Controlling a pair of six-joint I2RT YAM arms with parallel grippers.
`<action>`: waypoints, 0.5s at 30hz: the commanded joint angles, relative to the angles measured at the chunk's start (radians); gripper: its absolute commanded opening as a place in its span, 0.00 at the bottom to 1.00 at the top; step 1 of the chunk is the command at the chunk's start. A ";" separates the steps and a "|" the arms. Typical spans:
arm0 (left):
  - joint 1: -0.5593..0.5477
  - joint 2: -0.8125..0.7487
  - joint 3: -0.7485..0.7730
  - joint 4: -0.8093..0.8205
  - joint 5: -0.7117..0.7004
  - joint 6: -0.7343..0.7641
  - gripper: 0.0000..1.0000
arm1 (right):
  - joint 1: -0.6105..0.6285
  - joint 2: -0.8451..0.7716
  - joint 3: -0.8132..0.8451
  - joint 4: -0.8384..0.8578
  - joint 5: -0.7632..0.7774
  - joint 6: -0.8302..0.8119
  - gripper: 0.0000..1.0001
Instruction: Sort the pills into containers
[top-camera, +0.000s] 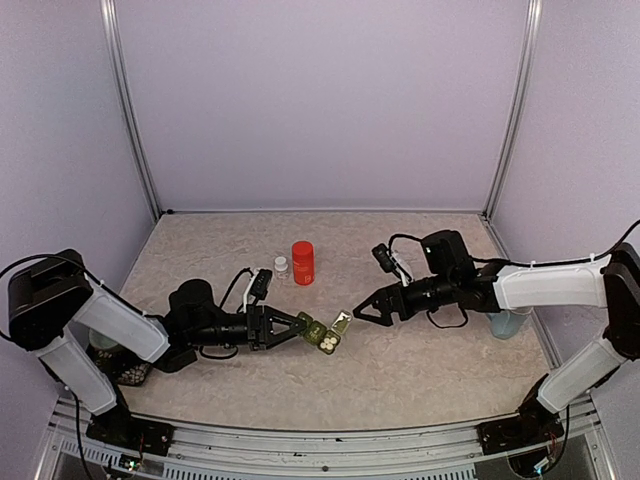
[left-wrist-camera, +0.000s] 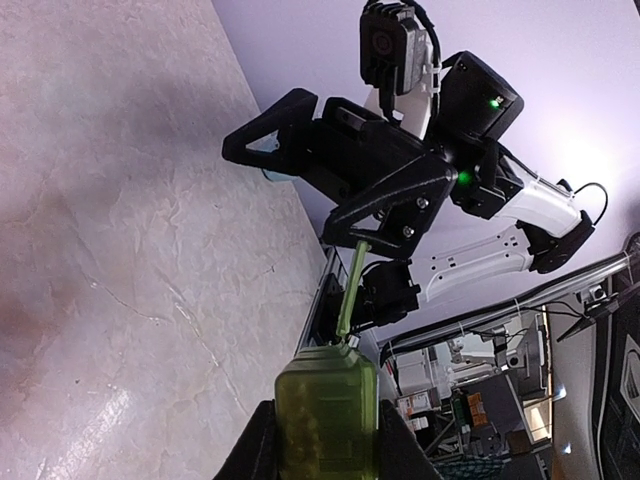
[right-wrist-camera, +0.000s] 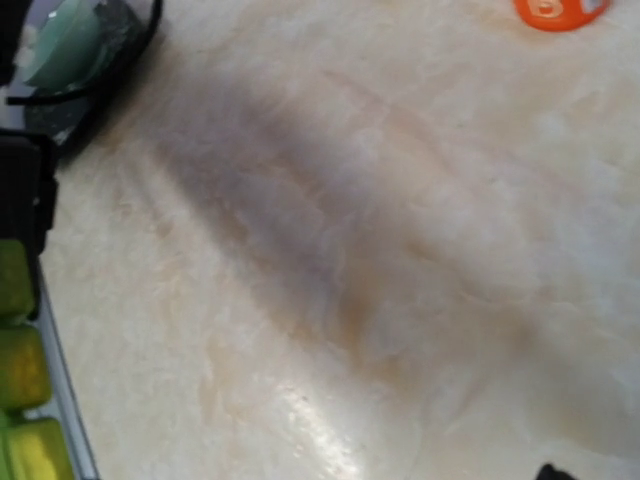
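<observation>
The containers (top-camera: 320, 334) are a dark green strip held in the air above mid-table, with one lid (top-camera: 341, 322) standing open and pale pills (top-camera: 327, 342) in the open compartments. My left gripper (top-camera: 303, 328) is shut on the strip's left end. In the left wrist view the containers (left-wrist-camera: 327, 410) sit clamped between my fingers (left-wrist-camera: 258, 448), with the lid (left-wrist-camera: 352, 290) pointing up. My right gripper (top-camera: 364, 311) is open and hangs just right of the lid, holding nothing. In the right wrist view the containers (right-wrist-camera: 15, 380) show at the left edge, and my own fingers are almost out of frame.
A red bottle (top-camera: 303, 262) and a small clear vial (top-camera: 281, 266) stand behind the strip. A pale blue mug (top-camera: 508, 322) sits at the right under my right arm. A teal cup (right-wrist-camera: 70, 40) and a dark object (top-camera: 130, 372) lie by the left arm's base.
</observation>
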 joint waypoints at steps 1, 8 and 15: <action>-0.007 -0.027 0.028 -0.001 0.017 0.022 0.19 | 0.022 0.025 0.021 0.067 -0.078 -0.001 0.92; -0.004 -0.024 0.036 -0.018 0.005 0.025 0.19 | 0.064 0.040 0.025 0.139 -0.193 0.006 0.91; 0.005 -0.027 0.036 -0.035 -0.003 0.030 0.19 | 0.088 0.019 0.029 0.143 -0.272 0.024 0.90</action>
